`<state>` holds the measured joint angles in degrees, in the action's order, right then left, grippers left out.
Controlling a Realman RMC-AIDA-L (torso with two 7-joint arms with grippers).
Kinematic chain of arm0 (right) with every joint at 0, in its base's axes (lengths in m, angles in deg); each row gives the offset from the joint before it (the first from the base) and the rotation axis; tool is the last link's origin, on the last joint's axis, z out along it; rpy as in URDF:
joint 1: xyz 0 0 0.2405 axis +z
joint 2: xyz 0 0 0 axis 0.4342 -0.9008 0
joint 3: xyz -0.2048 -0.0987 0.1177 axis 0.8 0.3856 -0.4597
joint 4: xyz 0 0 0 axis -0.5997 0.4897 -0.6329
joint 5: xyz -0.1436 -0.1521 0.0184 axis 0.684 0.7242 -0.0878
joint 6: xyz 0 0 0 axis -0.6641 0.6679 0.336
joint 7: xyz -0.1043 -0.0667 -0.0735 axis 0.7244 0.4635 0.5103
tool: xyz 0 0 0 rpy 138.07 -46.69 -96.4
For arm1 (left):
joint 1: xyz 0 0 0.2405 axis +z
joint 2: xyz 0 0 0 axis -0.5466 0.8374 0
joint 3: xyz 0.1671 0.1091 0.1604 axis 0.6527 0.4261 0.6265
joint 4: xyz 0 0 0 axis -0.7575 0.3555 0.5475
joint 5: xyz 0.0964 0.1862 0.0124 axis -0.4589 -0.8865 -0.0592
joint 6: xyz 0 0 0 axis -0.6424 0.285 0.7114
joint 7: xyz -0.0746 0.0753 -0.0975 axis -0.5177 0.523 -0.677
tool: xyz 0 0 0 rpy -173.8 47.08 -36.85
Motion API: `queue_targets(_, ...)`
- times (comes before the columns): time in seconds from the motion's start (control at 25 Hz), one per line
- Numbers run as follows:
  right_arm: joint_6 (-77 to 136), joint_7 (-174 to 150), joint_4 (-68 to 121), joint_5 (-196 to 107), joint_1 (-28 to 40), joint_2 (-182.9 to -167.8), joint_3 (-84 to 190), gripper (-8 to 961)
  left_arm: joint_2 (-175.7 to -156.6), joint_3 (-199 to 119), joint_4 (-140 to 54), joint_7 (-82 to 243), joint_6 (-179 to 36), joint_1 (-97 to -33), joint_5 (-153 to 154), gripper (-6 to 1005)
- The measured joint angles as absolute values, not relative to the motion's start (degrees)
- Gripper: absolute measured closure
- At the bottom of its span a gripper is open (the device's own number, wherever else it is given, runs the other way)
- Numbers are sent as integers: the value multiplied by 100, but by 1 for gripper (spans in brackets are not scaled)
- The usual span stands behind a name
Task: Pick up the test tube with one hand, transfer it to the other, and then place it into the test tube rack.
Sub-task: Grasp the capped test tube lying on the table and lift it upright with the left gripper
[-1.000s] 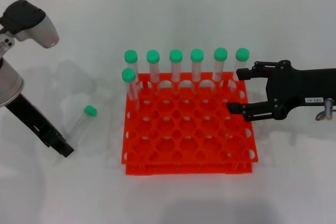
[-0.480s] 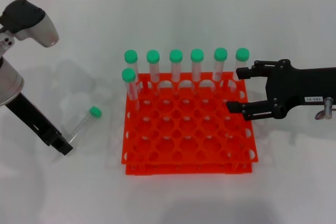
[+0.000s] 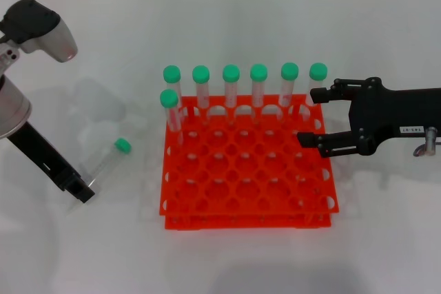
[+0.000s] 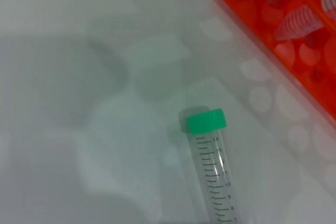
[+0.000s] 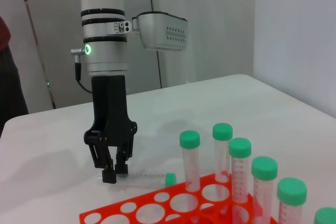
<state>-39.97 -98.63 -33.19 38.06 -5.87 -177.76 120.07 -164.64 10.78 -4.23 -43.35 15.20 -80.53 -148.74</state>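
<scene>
step: pickup stage, first of three; I judge the grasp not finished, transfer and racking not begun.
my left gripper (image 3: 83, 191): lower left of the head view, tip down at the table, at the bottom end of the test tube (image 3: 109, 160). In the right wrist view my fingers (image 5: 109, 174) sit close together around that end; whether they really pinch it, I cannot tell.
test tube: lying flat on the white table (image 3: 227, 259), left of the test tube rack (image 3: 248, 170), green cap (image 3: 122, 145) pointing up-right toward the rack. Left wrist view shows cap and graduated barrel in the lower middle.
my right gripper (image 3: 309, 118): right of the head view, over the rack's right edge, jaws spread wide, holding nothing, white label on its side.
rack: centre of the head view, seven green-capped tubes (image 3: 231, 87) standing along its far rows, the rest of the holes free.
next move calls for: firm pinch on the barrel, lift clear, swing toward the right gripper with enough barrel exposed for it to take.
</scene>
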Motion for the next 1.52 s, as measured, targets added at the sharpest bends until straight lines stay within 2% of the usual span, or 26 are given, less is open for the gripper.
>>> queue_targets(0.64,-3990,-9812,-3319,3806,-579,-17777,12007,128,-16437,1073,-460,-4383,1475,-8072,-14871,810)
queue_targets(1.12,-3988,-9791,-3319,3755,-591,-17776,11992,128,-16412,976,-416,-4443,1527,-8071,-14803,810)
queue_targets(1.52,-3981,-9756,-3319,3698,-576,-17782,11947,128,-16337,629,81,-4298,1694,-7620,-14519,809)
